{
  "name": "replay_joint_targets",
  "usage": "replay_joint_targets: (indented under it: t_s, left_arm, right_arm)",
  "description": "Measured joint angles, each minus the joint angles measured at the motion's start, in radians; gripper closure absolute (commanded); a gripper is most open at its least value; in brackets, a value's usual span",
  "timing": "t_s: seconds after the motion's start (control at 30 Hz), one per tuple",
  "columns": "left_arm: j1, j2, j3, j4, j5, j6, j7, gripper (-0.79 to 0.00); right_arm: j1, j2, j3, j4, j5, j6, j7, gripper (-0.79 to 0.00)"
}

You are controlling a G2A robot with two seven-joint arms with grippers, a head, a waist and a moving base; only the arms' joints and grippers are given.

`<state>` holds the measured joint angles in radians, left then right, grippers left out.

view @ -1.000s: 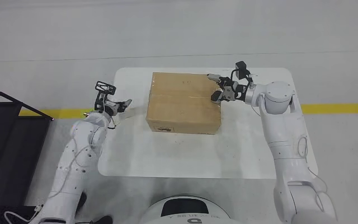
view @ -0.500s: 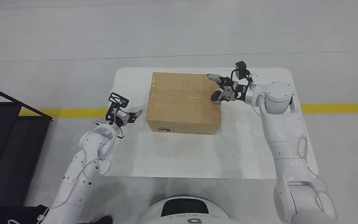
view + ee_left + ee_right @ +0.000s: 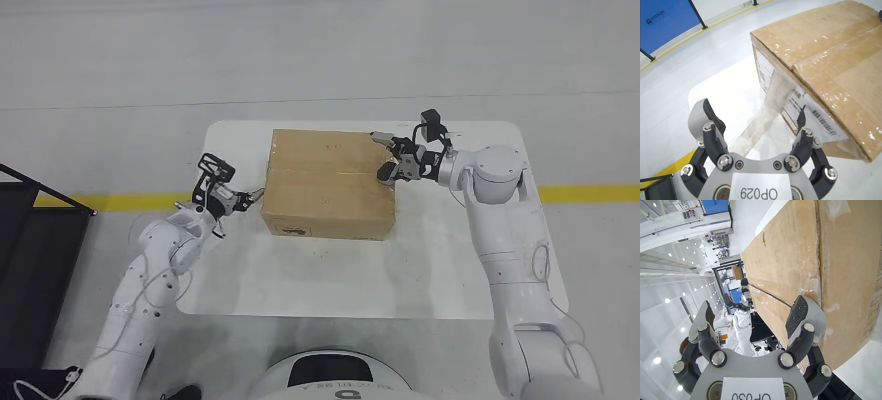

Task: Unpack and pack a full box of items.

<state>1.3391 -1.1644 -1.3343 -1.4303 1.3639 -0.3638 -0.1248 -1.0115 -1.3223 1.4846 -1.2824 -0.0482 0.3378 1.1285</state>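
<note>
On the white worktop [image 3: 300, 280], towards its far middle, sits the closed cardboard box [image 3: 325, 180], its top flaps meeting at a seam under clear tape. White shipping labels [image 3: 772, 79] with barcodes and small print cover its left side, a panel of handling symbols [image 3: 872, 317] marks its right side, and a faint pen scribble [image 3: 758, 260] shows on the top. A loose strip of tape [image 3: 772, 98] hangs from the left end of the seam down to the worktop. Pale grey floor surrounds the worktop, crossed left to right by a yellow line [image 3: 590, 192]; a black frame [image 3: 30, 210] stands at the left, and a blue panel [image 3: 664, 24] on black legs stands farther off. The left gripper [image 3: 757, 113] hovers just beside the box's left side, spread wide and holding nothing, the strip running between its fingers. The right gripper [image 3: 753, 308] is at the top right edge of the box near the seam, also wide apart and empty, one pad [image 3: 797, 313] close against the cardboard.
</note>
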Motion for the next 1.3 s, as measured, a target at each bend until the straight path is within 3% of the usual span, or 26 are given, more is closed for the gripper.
replay_joint_targets:
  t_s: [0.43, 0.73, 1.07, 1.3]
  left_arm:
    - [-0.075, -0.013, 0.047, 0.056, 0.008, 0.042, -0.012, -0.785]
    - [-0.094, -0.008, 0.000, 0.092, -0.075, -0.004, -0.009, -0.785]
    - [-0.065, 0.008, -0.083, -0.008, -0.124, -0.035, -0.024, -0.785]
    - [-0.064, 0.011, -0.081, -0.128, -0.092, -0.020, -0.082, -0.785]
  right_arm:
    - [0.000, 0.000, 0.000, 0.000, 0.000, 0.000, 0.000, -0.785]
    - [0.000, 0.000, 0.000, 0.000, 0.000, 0.000, 0.000, -0.785]
    - [0.000, 0.000, 0.000, 0.000, 0.000, 0.000, 0.000, -0.785]
    - [0.000, 0.000, 0.000, 0.000, 0.000, 0.000, 0.000, -0.785]
